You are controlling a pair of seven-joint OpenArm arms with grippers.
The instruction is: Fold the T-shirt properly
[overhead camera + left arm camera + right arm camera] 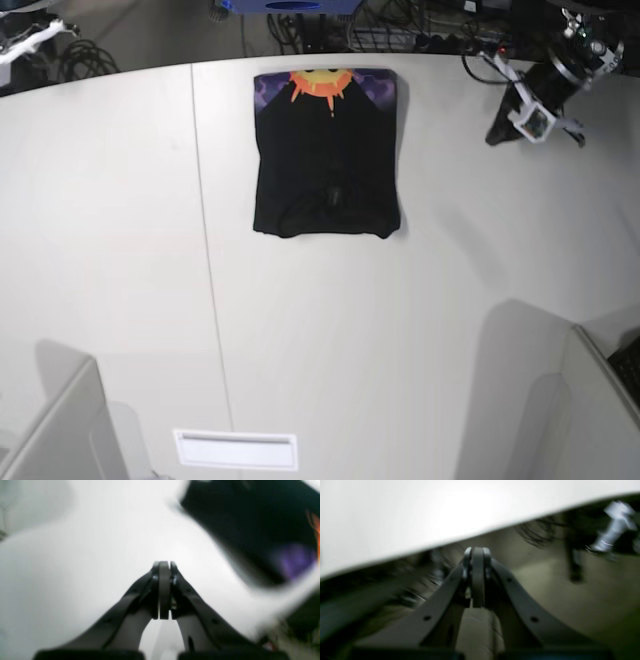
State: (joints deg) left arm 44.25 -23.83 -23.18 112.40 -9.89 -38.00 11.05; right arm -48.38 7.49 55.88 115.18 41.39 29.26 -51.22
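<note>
Left gripper (pixel 164 566) sits in the lower middle of its wrist view, jaws together, nothing between them, over bare white table (pixel 420 330). Right gripper (pixel 477 552) likewise pressed together on nothing, past the table edge. T-shirt (pixel 325 160) lies far-centre as a neat dark rectangle, print strip at the far end. Prob. no further fold: both arms draw back, leave the T-shirt as it is.

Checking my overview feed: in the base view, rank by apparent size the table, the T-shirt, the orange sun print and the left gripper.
Largest to smallest, as they appear:
1. table
2. T-shirt
3. left gripper
4. sun print
</note>
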